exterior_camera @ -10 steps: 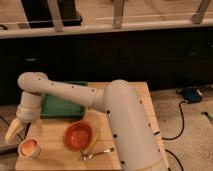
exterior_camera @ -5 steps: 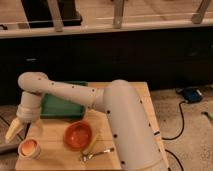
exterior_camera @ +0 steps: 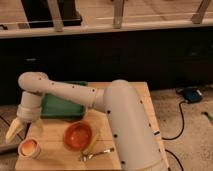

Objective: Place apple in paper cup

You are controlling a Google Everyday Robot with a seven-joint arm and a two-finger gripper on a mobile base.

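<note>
The paper cup (exterior_camera: 29, 148) is short and white and stands at the front left corner of the wooden table (exterior_camera: 55, 150). The apple (exterior_camera: 29, 145), a small orange-red round shape, fills the cup's mouth and sits inside it. My gripper (exterior_camera: 14, 131) is cream-coloured and hangs at the table's left edge, just above and to the left of the cup, apart from it. Nothing shows in the gripper. The white arm reaches to it from the right across the table.
A wide orange bowl (exterior_camera: 78, 135) stands to the right of the cup. A green tray (exterior_camera: 60, 107) lies at the back left under the arm. A yellow utensil (exterior_camera: 93, 144) and a metal utensil (exterior_camera: 98, 153) lie by the bowl. A blue device (exterior_camera: 191, 93) with cables lies on the floor at right.
</note>
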